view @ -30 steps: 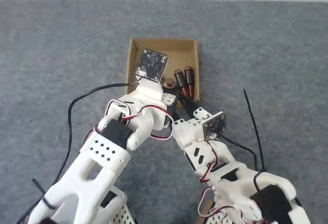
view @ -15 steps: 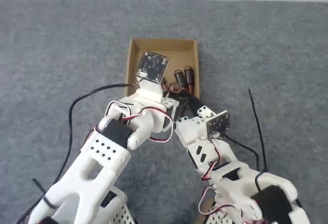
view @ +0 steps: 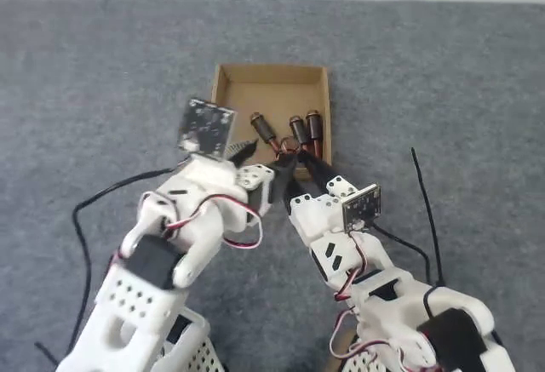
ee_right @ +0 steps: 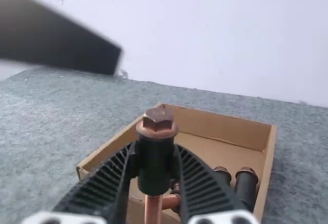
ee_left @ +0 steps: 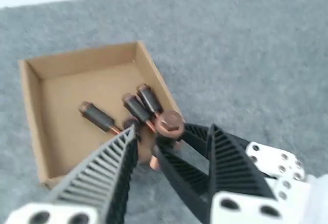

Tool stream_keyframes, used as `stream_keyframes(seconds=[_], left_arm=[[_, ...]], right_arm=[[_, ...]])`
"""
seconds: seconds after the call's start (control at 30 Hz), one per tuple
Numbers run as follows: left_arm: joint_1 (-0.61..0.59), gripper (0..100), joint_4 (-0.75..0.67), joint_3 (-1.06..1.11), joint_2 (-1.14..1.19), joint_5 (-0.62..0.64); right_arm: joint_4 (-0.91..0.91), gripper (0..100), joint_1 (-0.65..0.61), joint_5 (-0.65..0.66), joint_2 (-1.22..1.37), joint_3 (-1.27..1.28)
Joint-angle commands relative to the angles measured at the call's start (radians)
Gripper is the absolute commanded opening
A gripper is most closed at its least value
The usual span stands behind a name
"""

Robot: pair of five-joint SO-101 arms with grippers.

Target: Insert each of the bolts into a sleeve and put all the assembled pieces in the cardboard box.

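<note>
Assembled piece (ee_right: 157, 122): long axis is standing vertical, copper head up. Right tool (ee_right: 154, 155) is clenching its dark body at the near edge of the cardboard box (view: 271, 69), which is lying straight ahead of that tool. Three finished pieces (view: 296, 127) are lying flat inside. Left tool (ee_left: 171, 131) is hanging spread open just beside, grasping nothing. Right arm is probably the better placed for the drop.

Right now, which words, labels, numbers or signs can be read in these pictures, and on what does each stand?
None can be read.
The cardboard box shows no print.
Marks on the left arm's camera board and the right arm's camera board are too small to read.
</note>
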Motion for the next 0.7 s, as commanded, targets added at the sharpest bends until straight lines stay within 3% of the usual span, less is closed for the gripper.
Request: stream_keyframes(seconds=[0.0,0.43,0.67], left_arm=[[-0.06,21,-0.026,-0.002,-0.123,-0.003],[-0.296,21,-0.023,0.237,-0.566,-0.009],[-0.419,21,0.114,0.348,-0.713,-0.011]], right_arm=[[0.001,0.6,0.015,0.014,-0.041,0.015],[-0.004,0.6,0.015,0.014,-0.041,0.018],[-0.005,0.6,0.016,0.014,-0.041,0.018]])
